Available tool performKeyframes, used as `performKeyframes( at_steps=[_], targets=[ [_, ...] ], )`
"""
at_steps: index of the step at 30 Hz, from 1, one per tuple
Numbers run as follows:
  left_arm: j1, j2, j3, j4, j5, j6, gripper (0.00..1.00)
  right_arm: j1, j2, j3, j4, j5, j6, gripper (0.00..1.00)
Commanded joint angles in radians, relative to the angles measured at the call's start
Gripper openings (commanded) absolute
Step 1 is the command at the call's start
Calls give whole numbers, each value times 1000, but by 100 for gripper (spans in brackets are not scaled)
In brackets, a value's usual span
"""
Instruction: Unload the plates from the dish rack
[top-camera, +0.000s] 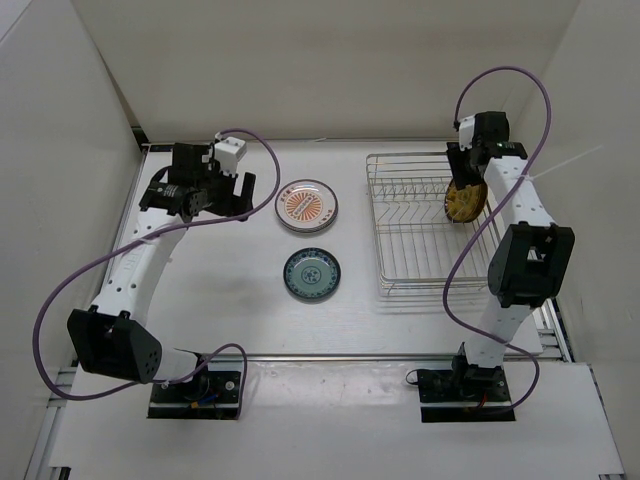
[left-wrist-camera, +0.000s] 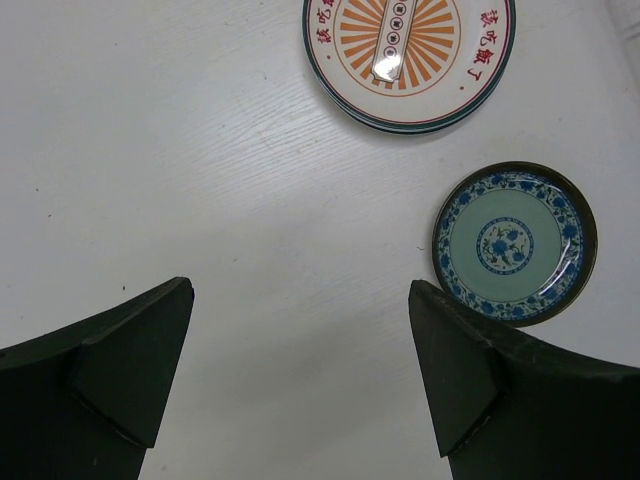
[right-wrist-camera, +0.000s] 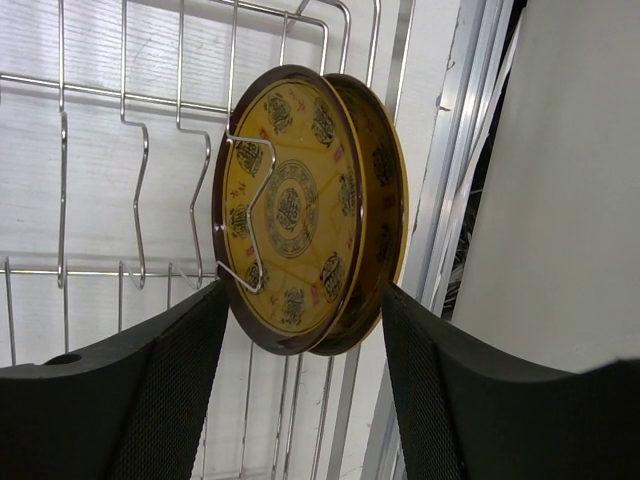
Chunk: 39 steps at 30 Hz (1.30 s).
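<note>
Black fingers (right-wrist-camera: 170, 380) of the right gripper (right-wrist-camera: 305, 295) are seen flanking a golden-yellow plate (right-wrist-camera: 300, 210) stood on edge in the dish rack (top-camera: 410, 240), by the right edge of the table (top-camera: 220, 300); whether it is clamped cannot be told. Toward the far left corner the left gripper (left-wrist-camera: 300, 290) is spread apart, holding nothing. An orange-centred plate (top-camera: 306, 205) and a teal plate (top-camera: 311, 274) are laid flat mid-table.

White arm links (top-camera: 135, 268), black joint housings (top-camera: 113, 343), black base plates (top-camera: 195, 393) (a purple cable (top-camera: 512, 68) looped along each arm)
</note>
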Motion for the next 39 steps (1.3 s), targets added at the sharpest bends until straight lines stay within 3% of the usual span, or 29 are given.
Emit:
performKeyframes(
  at_steps=[1, 12, 20, 23, 30, 39],
  targets=[
    [14, -56, 6, 16, 14, -8, 100, -11, 25, 45, 26, 9, -9, 66],
    [41, -57, 6, 7, 24, -17, 100, -11, 56, 57, 17, -21, 11, 60],
    [60, -57, -3, 7, 53, -17, 100, -11, 65, 66, 7, -21, 40, 27],
    [60, -57, -3, 7, 62, -17, 100, -11, 65, 77, -2, -12, 60, 27],
    [69, -46, 6, 7, 80, -17, 100, -11, 85, 157, -71, 87, 129, 1],
    [69, -15, 16, 7, 90, -17, 100, -11, 66, 218, -123, 170, 160, 1]
  ],
)
